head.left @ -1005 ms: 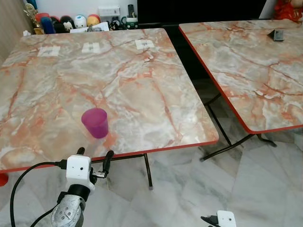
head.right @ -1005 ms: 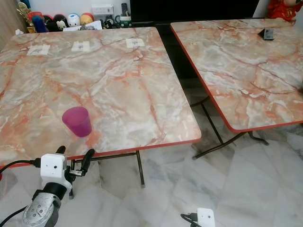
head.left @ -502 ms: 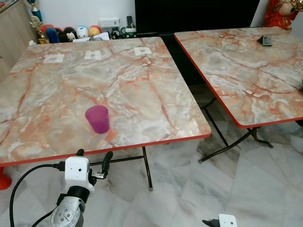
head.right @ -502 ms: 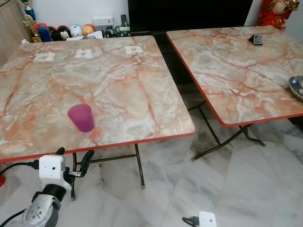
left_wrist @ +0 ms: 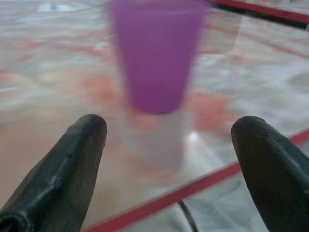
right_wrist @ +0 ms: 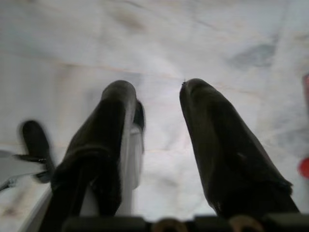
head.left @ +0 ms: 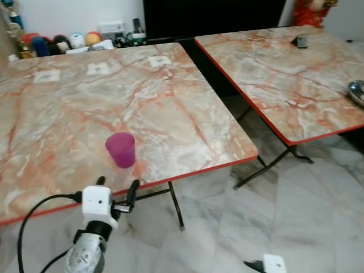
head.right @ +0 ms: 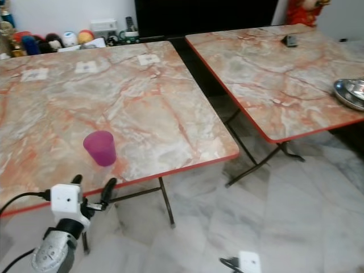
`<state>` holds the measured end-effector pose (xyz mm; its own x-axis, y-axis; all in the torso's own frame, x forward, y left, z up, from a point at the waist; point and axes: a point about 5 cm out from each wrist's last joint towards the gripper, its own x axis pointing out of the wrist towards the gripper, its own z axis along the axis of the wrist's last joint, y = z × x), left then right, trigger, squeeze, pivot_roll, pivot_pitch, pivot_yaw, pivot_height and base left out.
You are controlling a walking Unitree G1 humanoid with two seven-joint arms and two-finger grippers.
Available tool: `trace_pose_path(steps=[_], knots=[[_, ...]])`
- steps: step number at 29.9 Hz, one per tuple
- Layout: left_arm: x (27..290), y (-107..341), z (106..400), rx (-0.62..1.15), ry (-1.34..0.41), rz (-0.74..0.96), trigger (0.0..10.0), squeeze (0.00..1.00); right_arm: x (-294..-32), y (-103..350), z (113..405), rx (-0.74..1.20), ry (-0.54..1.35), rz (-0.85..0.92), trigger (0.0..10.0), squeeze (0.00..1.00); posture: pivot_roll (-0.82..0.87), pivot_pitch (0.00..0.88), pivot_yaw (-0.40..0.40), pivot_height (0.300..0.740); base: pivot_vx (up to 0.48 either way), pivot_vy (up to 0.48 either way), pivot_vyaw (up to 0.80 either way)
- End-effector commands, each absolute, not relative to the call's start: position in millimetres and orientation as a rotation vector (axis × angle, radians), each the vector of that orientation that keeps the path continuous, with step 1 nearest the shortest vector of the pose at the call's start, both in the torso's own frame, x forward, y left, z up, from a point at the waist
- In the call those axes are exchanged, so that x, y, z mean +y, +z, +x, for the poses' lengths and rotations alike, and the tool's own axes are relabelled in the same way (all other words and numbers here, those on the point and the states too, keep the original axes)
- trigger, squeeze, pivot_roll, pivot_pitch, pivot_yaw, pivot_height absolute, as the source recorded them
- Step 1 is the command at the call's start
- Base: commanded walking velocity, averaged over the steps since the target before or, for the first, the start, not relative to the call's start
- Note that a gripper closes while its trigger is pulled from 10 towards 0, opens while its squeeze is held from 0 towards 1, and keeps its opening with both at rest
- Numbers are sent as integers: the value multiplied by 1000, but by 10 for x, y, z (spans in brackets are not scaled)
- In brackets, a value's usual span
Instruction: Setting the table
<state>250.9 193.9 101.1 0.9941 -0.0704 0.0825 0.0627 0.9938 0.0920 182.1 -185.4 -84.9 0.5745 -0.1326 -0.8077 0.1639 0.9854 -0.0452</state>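
One left gripper [head.left: 116, 186], fingers spread, before purple cup [head.left: 120, 149].

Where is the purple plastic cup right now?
The purple plastic cup stands upright on the left marble-patterned table, near its red front edge, just beyond the open left gripper, which is not touching it.

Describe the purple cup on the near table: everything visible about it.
The purple cup is a small tumbler of translucent-looking plastic, tapering from top to base, with no handle. It stands upright on the marble-patterned table, near the red front edge. Nothing touches it. The left pincer, open, sits just short of it below the edge. Whether anything is inside cannot be seen.
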Motion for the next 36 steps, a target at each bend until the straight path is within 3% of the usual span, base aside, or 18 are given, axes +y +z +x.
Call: trace_pose_path(steps=[1,36], knots=[[1927,1010,2490,-87,-69,88,10000,0,-1828,-860,1806,951,-170,43,10000,0,63,120,-13,740,0,0,0],[1882,1045,2495,-100,-86,84,10000,0,-1856,-868,1777,950,-175,42,10000,0,67,131,-13,740,7,0,0]])
